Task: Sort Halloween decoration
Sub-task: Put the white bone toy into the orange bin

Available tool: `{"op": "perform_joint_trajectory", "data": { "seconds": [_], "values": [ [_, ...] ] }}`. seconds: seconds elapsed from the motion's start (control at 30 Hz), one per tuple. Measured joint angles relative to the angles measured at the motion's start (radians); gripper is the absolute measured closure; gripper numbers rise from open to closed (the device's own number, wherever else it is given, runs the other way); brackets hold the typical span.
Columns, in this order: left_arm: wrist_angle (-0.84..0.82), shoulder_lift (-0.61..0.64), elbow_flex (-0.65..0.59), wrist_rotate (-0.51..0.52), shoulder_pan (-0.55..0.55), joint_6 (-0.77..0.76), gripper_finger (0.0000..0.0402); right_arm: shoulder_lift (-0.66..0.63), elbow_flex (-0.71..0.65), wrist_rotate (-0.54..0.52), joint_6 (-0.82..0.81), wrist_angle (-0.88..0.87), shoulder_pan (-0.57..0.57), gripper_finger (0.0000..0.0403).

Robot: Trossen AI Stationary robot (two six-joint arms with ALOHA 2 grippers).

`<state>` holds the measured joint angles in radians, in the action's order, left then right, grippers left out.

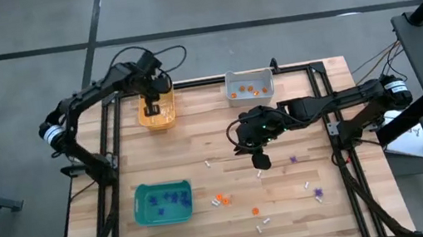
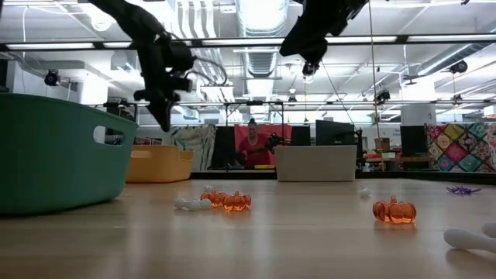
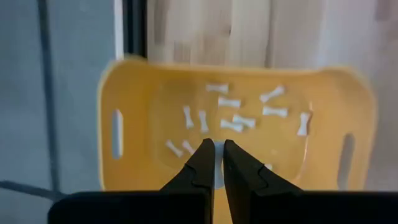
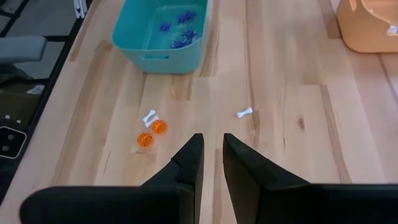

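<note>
My left gripper (image 3: 218,155) hangs above the orange-yellow bin (image 1: 157,112) at the counter's (image 1: 224,146) far left edge, jaws pressed shut with a white bone trinket between them. Straight below them, in the bin, I see a scatter of white bone trinkets (image 3: 231,124).

My right gripper (image 4: 212,155) hovers over the middle of the counter, jaws narrow with a slim gap, and I see nothing clamped in that gap. Ahead of those jaws on the bare wood lie one white bone (image 4: 245,112) and, off to one side, two orange pumpkins (image 4: 152,133) touching or nearly touching, with another white piece (image 4: 149,117) just beside them. None of these is between the jaws.

The teal bin (image 1: 163,203) near the front left holds the purple spiky ones (image 1: 169,199). The grey bin (image 1: 249,85) at the far edge holds a few orange pieces (image 1: 250,91). Loose purple trinkets (image 1: 318,193) and more white ones (image 1: 263,225) lie toward the right front of the counter, well apart from either gripper.
</note>
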<state>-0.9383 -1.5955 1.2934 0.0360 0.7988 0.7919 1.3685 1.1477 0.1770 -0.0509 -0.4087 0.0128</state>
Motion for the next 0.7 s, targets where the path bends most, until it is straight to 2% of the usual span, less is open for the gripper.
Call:
{"op": "perform_joint_trajectory", "data": {
  "seconds": [0.17, 0.5, 0.7],
  "values": [
    [-0.031, -0.071, 0.0, -0.026, 0.048, -0.053, 0.0401, 0.007, -0.007, 0.0, 0.0, 0.003, 0.0, 0.0351],
    [-0.048, -0.192, -0.001, -0.024, 0.049, -0.079, 0.0401, 0.028, -0.007, -0.002, -0.001, 0.003, 0.0, 0.0351],
    [-0.045, -0.211, 0.001, -0.02, 0.049, -0.119, 0.0384, 0.028, -0.007, -0.002, -0.001, 0.003, 0.0, 0.0351]
  ]
}}
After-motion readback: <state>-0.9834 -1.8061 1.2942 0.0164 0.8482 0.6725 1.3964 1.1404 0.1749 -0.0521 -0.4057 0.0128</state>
